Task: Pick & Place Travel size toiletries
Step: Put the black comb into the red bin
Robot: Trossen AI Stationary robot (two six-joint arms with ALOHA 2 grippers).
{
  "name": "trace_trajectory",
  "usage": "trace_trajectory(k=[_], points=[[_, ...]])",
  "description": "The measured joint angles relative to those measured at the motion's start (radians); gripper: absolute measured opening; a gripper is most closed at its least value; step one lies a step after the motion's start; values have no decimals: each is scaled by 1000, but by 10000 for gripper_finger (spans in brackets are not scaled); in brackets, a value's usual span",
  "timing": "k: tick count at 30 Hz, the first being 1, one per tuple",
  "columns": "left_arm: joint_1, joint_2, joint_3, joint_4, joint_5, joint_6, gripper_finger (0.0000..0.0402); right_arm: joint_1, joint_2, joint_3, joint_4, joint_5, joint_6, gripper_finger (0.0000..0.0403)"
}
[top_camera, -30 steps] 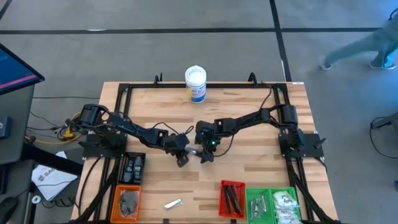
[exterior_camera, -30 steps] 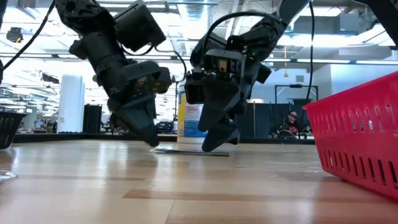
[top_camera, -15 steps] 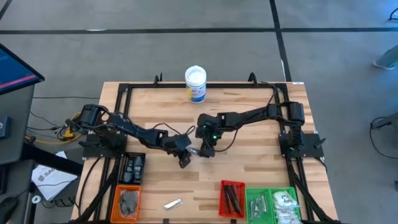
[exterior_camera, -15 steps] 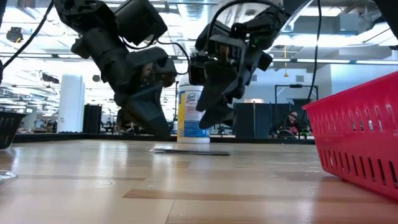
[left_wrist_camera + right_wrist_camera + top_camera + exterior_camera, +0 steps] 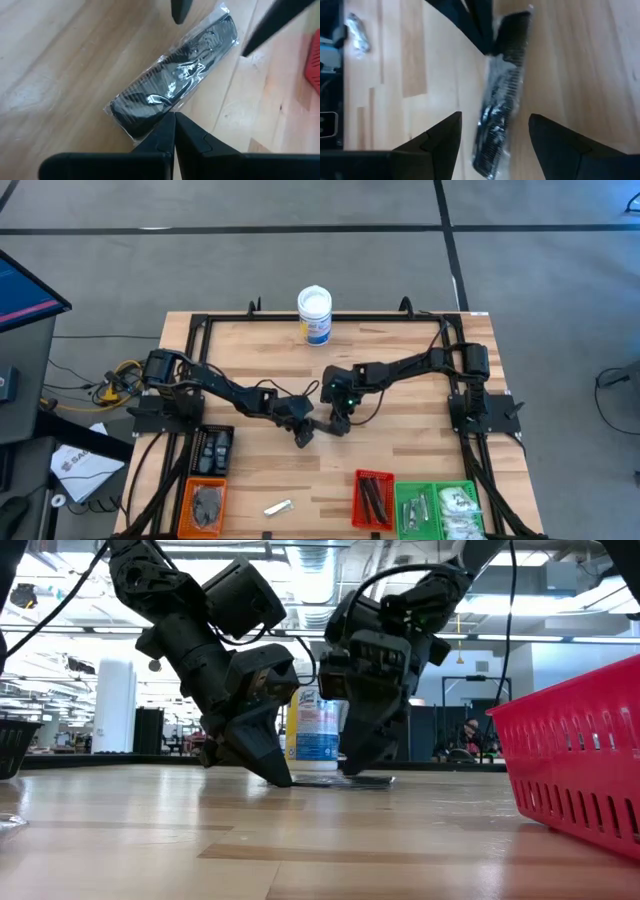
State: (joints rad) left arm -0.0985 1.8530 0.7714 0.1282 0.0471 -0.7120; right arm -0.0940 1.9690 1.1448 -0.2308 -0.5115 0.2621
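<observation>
One of the travel size toiletries, a black comb in a clear packet (image 5: 175, 75), lies flat on the wooden table (image 5: 400, 450) at its middle. My left gripper (image 5: 174, 119) is shut, and its tips are down at the packet's long edge, near the end toward the left arm. My right gripper (image 5: 495, 135) is open and slants down over the packet's other half (image 5: 502, 95), one finger on each side of it. In the low view both grippers (image 5: 282, 778) (image 5: 362, 768) reach down to the packet (image 5: 345, 780). My left gripper rests its shut fingertips (image 5: 170, 125) on the clear packet's long edge (image 5: 167, 111), near the end toward the left arm. It comes slanting down from the table's left. The packet lies flat on the table. My right gripper's fingers stand astride the packet; whether they touch it I cannot tell.
A white tub with a blue label (image 5: 314, 314) stands at the far edge. Along the near edge are a red tray (image 5: 374, 498), green trays (image 5: 440, 508), an orange tray (image 5: 205, 505), a black tray (image 5: 212, 450) and a loose silvery sachet (image 5: 277, 507).
My left gripper has sunk and edged toward the table's right, bringing its shut tips down at the packet. My right gripper rose off the packet, moved a little toward the far edge and came down again astride it. The packet has shifted slightly rightward.
</observation>
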Motion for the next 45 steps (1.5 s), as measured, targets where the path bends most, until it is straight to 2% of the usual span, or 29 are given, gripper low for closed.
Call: trace_trajectory(k=[7, 16, 22, 28, 35, 45], points=[[9, -1, -4, 17, 5, 1, 1, -1, -1, -20, 9, 103, 17, 224], [8, -1, -6, 20, 3, 2, 1, 10, -1, -20, 14, 86, 3, 239], [8, -1, -6, 24, -10, 4, 1, 42, 59, -16, 64, -7, 50, 240], [8, -1, -8, 29, -13, 0, 0, 60, 71, -15, 69, -17, 75, 238], [14, -1, -8, 31, -13, 0, 0, 56, 74, -19, 88, -82, 82, 211], [15, -1, -9, 38, -14, 0, 0, 57, 74, -20, 95, -48, 116, 148]])
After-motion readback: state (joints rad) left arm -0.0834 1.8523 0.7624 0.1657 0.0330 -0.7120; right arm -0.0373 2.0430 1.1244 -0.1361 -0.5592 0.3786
